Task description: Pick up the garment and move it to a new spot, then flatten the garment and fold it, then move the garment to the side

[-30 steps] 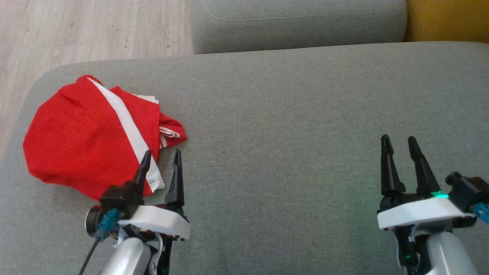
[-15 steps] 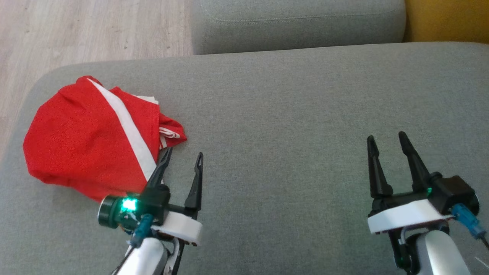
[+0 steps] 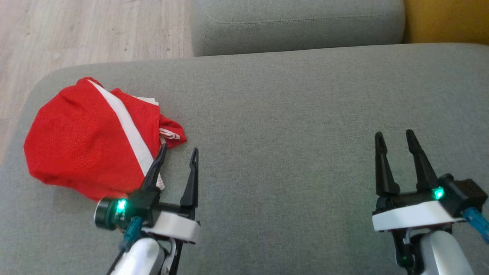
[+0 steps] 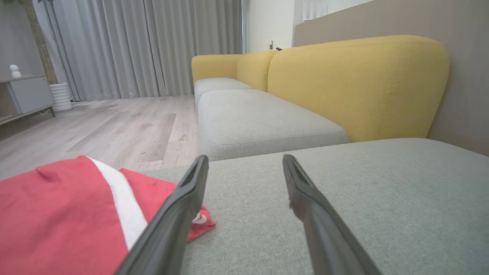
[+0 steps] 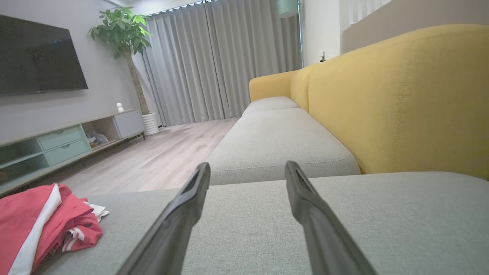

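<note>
At the left end of the grey sofa seat (image 3: pixel 290 107), the red garment (image 3: pixel 76 141), crossed by a white stripe, lies crumpled. The left gripper (image 3: pixel 180 147) hovers just beside its near right edge, jaws released and empty. Well apart to the right, the right gripper (image 3: pixel 394 132) hangs over the seat, jaws likewise spread, grasping nothing.

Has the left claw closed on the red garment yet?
No, the left claw is open, its jaws spread wide, and the red garment lies ungripped on the cushion beside it.
</note>
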{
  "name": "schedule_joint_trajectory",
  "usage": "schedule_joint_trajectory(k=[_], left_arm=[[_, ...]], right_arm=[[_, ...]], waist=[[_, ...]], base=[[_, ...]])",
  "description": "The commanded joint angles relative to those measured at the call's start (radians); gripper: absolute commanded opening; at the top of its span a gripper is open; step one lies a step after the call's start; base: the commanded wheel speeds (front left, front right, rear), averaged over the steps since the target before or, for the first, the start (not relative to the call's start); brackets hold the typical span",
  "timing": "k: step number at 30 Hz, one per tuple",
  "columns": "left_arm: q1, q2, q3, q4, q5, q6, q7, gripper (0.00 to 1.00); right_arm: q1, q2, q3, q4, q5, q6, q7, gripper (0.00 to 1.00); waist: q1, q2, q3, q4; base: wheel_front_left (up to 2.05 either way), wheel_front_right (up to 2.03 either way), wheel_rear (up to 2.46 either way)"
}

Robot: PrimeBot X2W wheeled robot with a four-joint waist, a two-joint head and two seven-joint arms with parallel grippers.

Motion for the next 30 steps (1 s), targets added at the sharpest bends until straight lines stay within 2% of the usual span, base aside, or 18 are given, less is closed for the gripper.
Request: schedule_joint_trajectory(k=[1,7,13,21,26,30], left_arm=[[-0.007,-0.007,0.051,-0.029,0.011,-0.013,-0.016,1.0],[0.026,-0.035,0.091,0.004,0.034,-0.051,-0.031,1.0],[0.034,-0.062,0.114,0.047,0.104,-0.09,-0.049,1.0],[0.029,-0.095,0.166,0.064,0.137,-0.127,-0.049,1.0],[0.024,-0.111,0.19,0.067,0.157,-0.142,-0.049,1.0],[0.024,-0.114,0.214,0.081,0.183,-0.133,-0.049,1.0]], right_arm=[[-0.028,-0.008,0.013,-0.019,0.015,-0.001,-0.017,1.0],[-0.02,-0.008,0.023,0.027,0.045,-0.001,-0.032,1.0],[-0.024,-0.008,0.049,0.071,-0.014,-0.001,-0.05,1.0],[-0.036,-0.008,0.047,0.093,-0.009,-0.001,-0.05,1.0],[-0.029,-0.008,0.048,0.085,-0.001,-0.001,-0.05,1.0],[-0.02,-0.008,0.064,0.082,0.002,-0.001,-0.05,1.0]], waist=[[0.0,0.0,-0.002,0.0],[0.0,0.0,-0.009,0.0],[0.0,0.0,-0.006,-0.001],[0.0,0.0,-0.001,0.008],[0.0,0.0,-0.003,0.045],[0.0,0.0,-0.006,0.097]], base=[[0.0,0.0,0.0],[0.0,0.0,0.0],[0.0,0.0,0.0],[0.0,0.0,0.0],[0.0,0.0,0.0],[0.0,0.0,0.0]])
